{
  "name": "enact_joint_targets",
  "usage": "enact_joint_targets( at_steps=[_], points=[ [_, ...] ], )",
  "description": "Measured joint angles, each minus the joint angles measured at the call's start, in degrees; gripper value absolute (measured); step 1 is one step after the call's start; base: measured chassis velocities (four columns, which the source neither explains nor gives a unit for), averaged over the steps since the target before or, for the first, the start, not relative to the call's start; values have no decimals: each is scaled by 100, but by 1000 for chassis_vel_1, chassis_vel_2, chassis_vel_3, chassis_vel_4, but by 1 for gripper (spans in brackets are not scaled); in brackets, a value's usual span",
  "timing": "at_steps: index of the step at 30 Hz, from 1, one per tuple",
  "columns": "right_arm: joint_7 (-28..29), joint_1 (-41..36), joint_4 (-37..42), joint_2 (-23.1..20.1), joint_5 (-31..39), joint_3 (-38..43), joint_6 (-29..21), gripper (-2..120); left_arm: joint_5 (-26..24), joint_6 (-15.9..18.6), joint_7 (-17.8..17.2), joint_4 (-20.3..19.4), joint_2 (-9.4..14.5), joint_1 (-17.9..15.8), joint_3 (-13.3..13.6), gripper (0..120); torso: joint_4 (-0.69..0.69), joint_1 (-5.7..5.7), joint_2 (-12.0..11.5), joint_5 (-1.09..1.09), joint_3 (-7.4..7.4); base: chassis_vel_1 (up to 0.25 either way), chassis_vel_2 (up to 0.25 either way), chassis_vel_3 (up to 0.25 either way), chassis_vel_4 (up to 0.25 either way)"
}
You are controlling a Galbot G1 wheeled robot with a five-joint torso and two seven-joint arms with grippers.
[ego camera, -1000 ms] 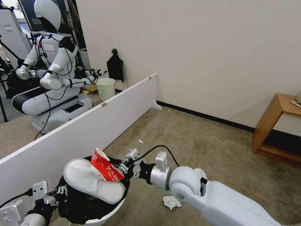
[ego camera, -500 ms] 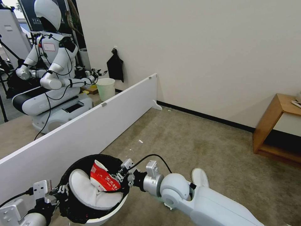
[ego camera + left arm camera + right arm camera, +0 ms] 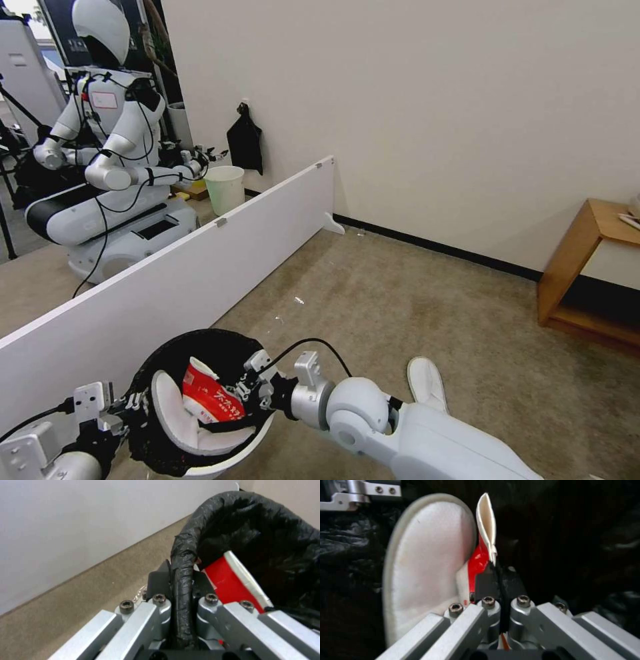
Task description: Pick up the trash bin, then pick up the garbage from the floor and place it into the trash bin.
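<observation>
The trash bin [image 3: 199,336], white with a black bag over its rim, hangs at the lower left. My left gripper [image 3: 135,405] is shut on that rim [image 3: 181,562]. Inside the bin a white slipper [image 3: 168,419] stands on edge against the bag. My right gripper [image 3: 241,391] reaches in over the right rim, shut on the crushed red-white cup [image 3: 208,399]. In the right wrist view the gripper [image 3: 496,576] pinches the cup [image 3: 486,522] beside the slipper [image 3: 423,562]. The cup's red side [image 3: 230,581] shows past the left fingers. A second white slipper [image 3: 427,383] lies on the carpet beside my right arm.
A long white board [image 3: 200,267] stands on edge along the left, with another robot [image 3: 110,153] and a pale unlined bin [image 3: 225,188] behind it. A wooden side table [image 3: 587,267] stands at the right wall. Small white scraps [image 3: 299,301] dot the open carpet ahead.
My right gripper has lowered the cup from above the rim down into the bin. The slipper in the bin has sunk deeper. My right arm now covers the tissue on the floor.
</observation>
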Motion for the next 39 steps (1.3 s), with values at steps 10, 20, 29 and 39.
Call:
enact_joint_targets(
  at_steps=[10,20,29,39],
  points=[
    [188,28,1,208,90,-226,-10,19,19,2,-4,-4,-2,-4,24,4,0,0,0,0,0,0,0,0,0],
    [230,-57,496,-136,255,262,66,60,12,11,-17,10,21,18,8,4,-1,0,0,1,0,0,0,0,0],
    [213,-157,793,-485,216,488,70,85,-3,17,-20,20,44,33,0,4,0,0,0,1,0,0,0,0,0],
    [128,-875,1229,-848,-337,2345,319,100,-2,18,-30,53,-5,64,-30,4,-1,0,0,1,0,0,0,0,0]
  ],
)
